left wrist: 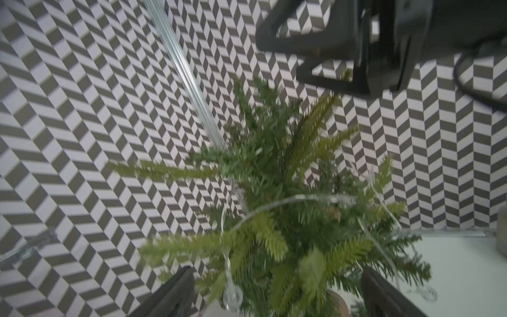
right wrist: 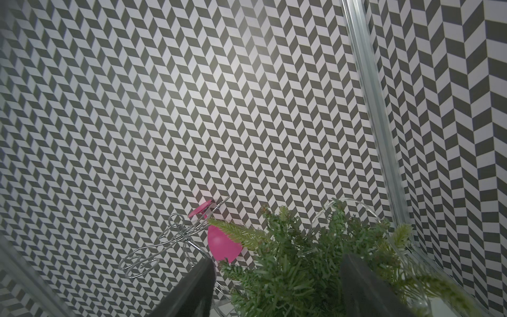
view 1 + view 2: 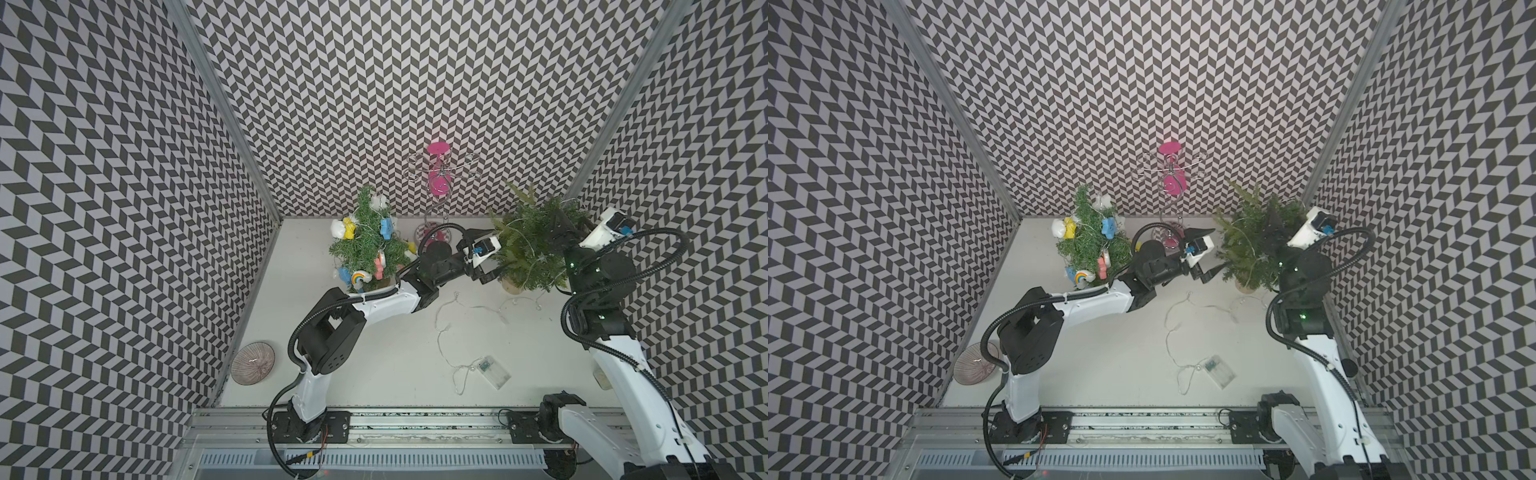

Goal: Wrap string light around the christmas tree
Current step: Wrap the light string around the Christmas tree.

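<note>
Tree (image 3: 532, 245) sits in table's (image 3: 374, 353) back right corner, string light (image 3: 446, 328) partly draped on it, rest loose across table's free middle. Beside tree, left gripper (image 3: 1213, 251) spread wide; right gripper (image 2: 279, 277) likewise over treetop.

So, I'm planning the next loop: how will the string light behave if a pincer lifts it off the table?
Probably floppy: the string light lies in loose curls across the table. Likely hard to pinch, since it looks like thin clear wire. Its battery box lies at one end, so that may drag and tug the strand.
</note>
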`<action>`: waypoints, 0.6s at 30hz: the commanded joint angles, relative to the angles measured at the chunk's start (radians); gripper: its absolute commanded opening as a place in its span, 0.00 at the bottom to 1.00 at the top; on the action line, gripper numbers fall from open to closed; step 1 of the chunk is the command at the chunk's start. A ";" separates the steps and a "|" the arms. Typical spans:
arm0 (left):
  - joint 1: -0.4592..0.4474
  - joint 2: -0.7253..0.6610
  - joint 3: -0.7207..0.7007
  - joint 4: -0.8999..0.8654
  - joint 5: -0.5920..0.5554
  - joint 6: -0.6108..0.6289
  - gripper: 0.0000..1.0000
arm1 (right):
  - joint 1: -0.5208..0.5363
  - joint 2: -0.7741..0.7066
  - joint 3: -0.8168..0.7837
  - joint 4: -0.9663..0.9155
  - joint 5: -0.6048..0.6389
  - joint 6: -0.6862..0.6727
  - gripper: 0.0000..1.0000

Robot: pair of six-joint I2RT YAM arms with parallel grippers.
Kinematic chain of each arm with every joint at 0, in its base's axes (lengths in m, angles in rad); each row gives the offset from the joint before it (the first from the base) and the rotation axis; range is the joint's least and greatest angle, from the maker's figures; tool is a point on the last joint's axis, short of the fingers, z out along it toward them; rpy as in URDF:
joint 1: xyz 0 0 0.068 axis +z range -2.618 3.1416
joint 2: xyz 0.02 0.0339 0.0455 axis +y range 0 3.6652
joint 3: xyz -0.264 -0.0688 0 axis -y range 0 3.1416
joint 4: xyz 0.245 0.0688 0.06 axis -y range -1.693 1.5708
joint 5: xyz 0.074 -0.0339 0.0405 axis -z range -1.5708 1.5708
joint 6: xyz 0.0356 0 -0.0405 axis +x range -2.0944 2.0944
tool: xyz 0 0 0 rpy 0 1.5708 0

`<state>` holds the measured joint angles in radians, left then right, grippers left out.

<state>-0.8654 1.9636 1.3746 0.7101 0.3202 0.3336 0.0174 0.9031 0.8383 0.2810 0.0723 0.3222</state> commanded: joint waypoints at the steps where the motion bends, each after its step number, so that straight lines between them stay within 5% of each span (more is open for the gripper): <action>1: -0.030 -0.133 -0.056 0.082 0.010 -0.034 0.96 | -0.002 -0.075 0.003 0.021 -0.061 0.000 0.76; 11: 0.045 -0.248 -0.328 0.123 0.052 -0.167 0.74 | -0.001 -0.247 -0.082 -0.285 -0.195 0.063 0.75; 18: 0.040 -0.186 -0.362 0.221 0.125 -0.251 0.66 | 0.023 -0.321 -0.334 -0.201 -0.306 0.113 0.87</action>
<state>-0.8162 1.7634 1.0290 0.8497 0.3981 0.1440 0.0235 0.5747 0.5831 0.0395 -0.1703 0.3965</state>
